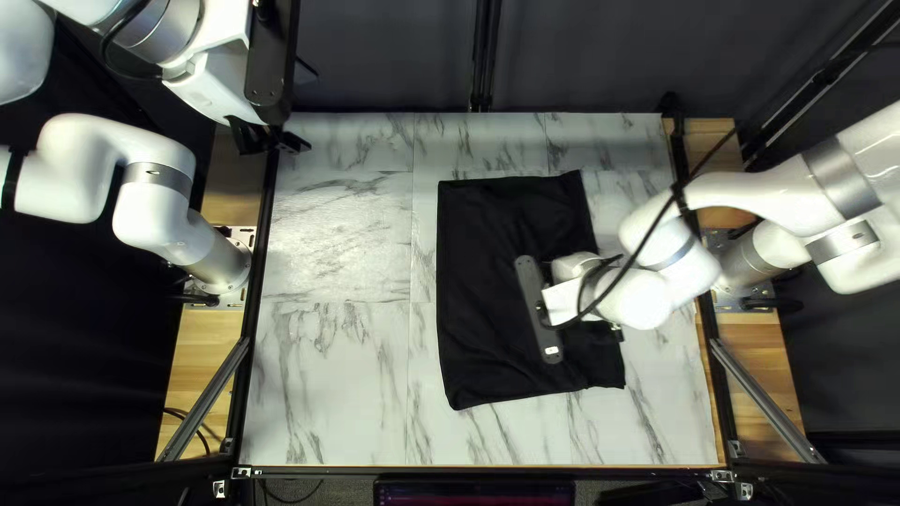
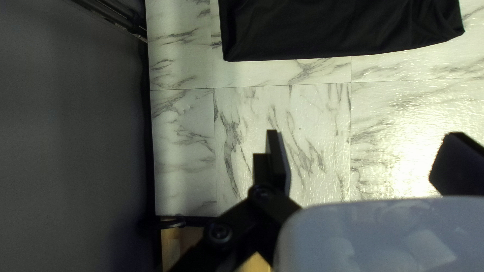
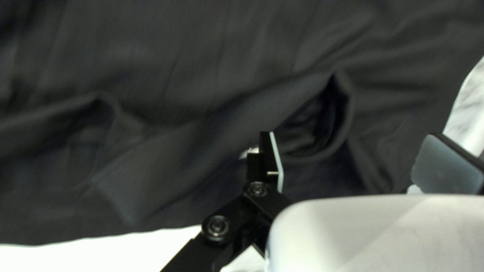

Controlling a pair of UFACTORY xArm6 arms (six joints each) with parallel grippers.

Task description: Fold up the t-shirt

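left gripper (image 1: 273,141): above desk (image 1: 328,403), fingers apart. right gripper (image 1: 574,302): over black t-shirt (image 1: 483,290), fingers apart.

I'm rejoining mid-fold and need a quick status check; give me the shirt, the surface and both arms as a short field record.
garment: black t-shirt, lying on the table
surface: marble-patterned table
left end effector: open, over the table, shirt ahead
right end effector: open, over the shirt
cloth near right end effector: raised folds, one curling into an open hollow
cloth gripped: none
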